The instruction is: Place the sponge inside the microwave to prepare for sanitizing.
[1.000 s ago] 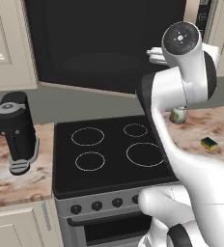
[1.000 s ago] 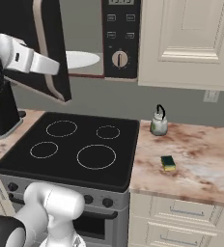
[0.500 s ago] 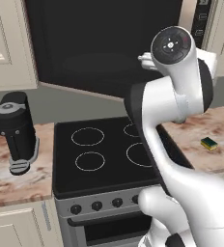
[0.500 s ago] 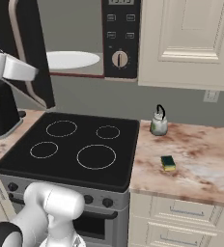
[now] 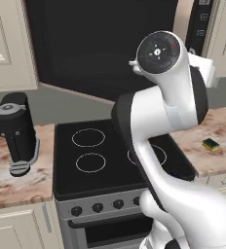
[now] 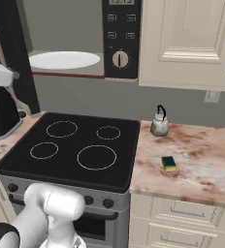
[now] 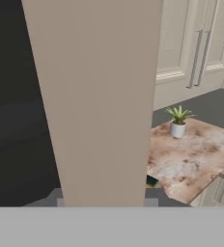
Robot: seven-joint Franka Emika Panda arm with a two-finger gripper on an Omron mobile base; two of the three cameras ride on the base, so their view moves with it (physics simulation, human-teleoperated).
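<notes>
Starting at the left: the microwave door (image 6: 15, 58) has swung much wider over the last second. It covered part of the opening before and now stands off to the left of it. The arm (image 5: 159, 97) has travelled with it, so the jaws sit up at the door's free edge. In the hand view the beige handle (image 7: 99, 96) stands right in front of the jaws and very close. I cannot tell whether they are clamped on the handle or spread, because the fingertips are not clear.

To the right of the jaws, the microwave (image 6: 85, 38) now shows its grey cavity and the white plate (image 6: 63, 60), with nothing on it. I judge the opening wide enough to reach in, so the door step looks about finished.

Further right and well below the jaws, the sponge (image 6: 169, 163) has not moved. It lies flat on the surface (image 6: 206, 169), green side up, beyond the stove (image 6: 75, 145) and nearer me than the kettle (image 6: 159, 123). Next I need to let go of the handle, then drop down and across to the right for the sponge, keeping clear of the kettle.
</notes>
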